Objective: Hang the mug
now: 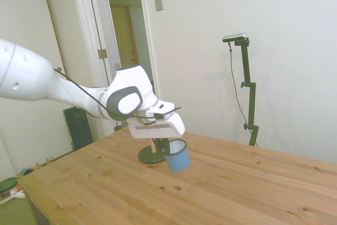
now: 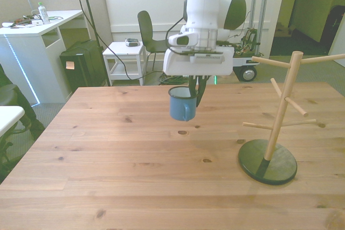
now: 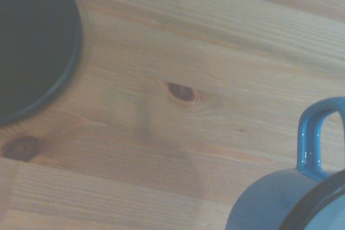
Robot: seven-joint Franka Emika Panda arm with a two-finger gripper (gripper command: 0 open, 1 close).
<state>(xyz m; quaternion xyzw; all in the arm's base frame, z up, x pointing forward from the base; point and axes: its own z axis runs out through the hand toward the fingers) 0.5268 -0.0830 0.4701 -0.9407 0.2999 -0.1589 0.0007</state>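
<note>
The light-blue mug [image 2: 181,107] hangs a little above the wooden table [image 2: 108,154], slightly tilted in the side view [image 1: 177,159]. My gripper [image 2: 195,91] is shut on the mug's rim, on the side toward the front view's right. The wooden mug rack [image 2: 281,100] stands on a dark round base [image 2: 268,161] at the front view's right, well apart from the mug. In the side view only part of the rack base [image 1: 150,155] shows, behind the gripper [image 1: 167,143]. The wrist view catches the mug's handle [image 3: 315,138] and the base's edge [image 3: 32,41].
The rack's pegs [image 2: 272,62] point out to both sides at several heights. Behind the table stand a chair [image 2: 146,30], a small white side table [image 2: 125,52] and a white desk [image 2: 32,30].
</note>
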